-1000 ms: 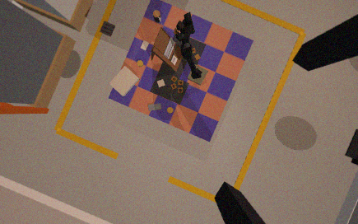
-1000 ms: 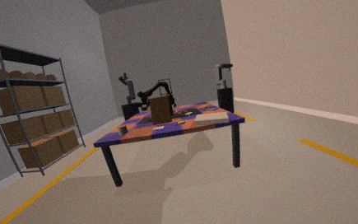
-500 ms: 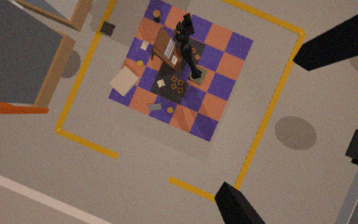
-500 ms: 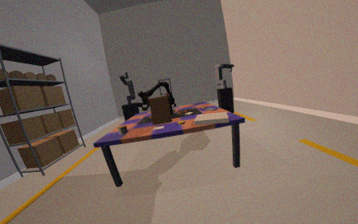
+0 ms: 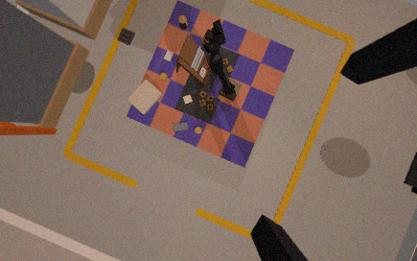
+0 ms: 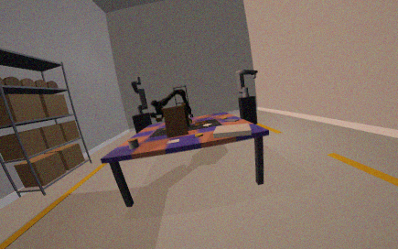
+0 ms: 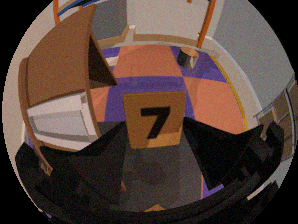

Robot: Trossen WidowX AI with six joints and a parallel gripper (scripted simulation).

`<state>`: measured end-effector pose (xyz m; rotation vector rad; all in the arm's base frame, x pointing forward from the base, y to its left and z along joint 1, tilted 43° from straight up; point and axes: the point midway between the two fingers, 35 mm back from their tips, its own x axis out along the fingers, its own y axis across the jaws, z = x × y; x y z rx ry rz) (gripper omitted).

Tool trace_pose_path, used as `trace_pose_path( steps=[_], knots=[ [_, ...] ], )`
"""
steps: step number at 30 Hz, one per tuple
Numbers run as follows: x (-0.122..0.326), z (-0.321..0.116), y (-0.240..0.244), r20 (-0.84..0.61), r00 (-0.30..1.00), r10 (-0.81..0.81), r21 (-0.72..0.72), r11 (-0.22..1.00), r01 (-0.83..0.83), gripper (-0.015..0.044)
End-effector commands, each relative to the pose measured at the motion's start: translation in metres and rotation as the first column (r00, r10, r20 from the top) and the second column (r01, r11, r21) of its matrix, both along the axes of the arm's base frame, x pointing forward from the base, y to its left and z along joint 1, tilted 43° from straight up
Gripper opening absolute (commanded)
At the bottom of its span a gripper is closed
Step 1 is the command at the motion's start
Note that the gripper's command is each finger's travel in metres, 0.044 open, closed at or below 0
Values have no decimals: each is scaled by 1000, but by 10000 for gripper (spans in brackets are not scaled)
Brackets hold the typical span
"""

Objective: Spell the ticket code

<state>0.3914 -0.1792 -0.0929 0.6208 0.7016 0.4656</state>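
A brown tile marked 7 point(image 7: 154, 120) is held upright between the fingers of my gripper point(image 7: 155, 123) point(image 5: 207, 39), which is shut on it beside the board. The brown board point(image 5: 188, 47) point(image 6: 176, 122) point(image 7: 57, 67) stands on the checked table; its pale rail area point(image 5: 197, 59) point(image 7: 60, 122) is left of the held tile in the wrist view. A small white card point(image 5: 203, 72) sits by the rail; its print is unreadable. Loose tiles point(image 5: 202, 94) point(image 5: 210, 98) point(image 5: 224, 61) lie on the dark mat point(image 5: 195, 109), several in all. Whether tiles sit in the rail cannot be told.
A cup point(image 5: 183, 20) point(image 6: 134, 144) point(image 7: 188, 58) stands near the table corner beyond the board. A pale flat block point(image 5: 145, 97) point(image 6: 232, 131), a white card point(image 5: 188, 99), a grey block point(image 5: 180, 127) and yellow discs point(image 5: 163, 76) point(image 5: 197, 130) lie on the table.
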Motion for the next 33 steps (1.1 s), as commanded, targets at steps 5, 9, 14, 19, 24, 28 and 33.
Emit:
trace_pose_path(
  steps=[5,9,14,19,24,28,33],
  knots=[
    [-1,2,5,-5,1000,0,6,1000,0,0],
    [-2,3,6,-5,1000,0,6,1000,0,0],
    [-2,5,8,-5,1000,0,6,1000,0,0],
    [-3,7,10,-5,1000,0,7,1000,0,0],
    [-3,8,12,-5,1000,0,7,1000,0,0],
    [-3,10,13,-5,1000,0,7,1000,0,0],
    [-4,11,15,-5,1000,0,7,1000,0,0]
  ],
)
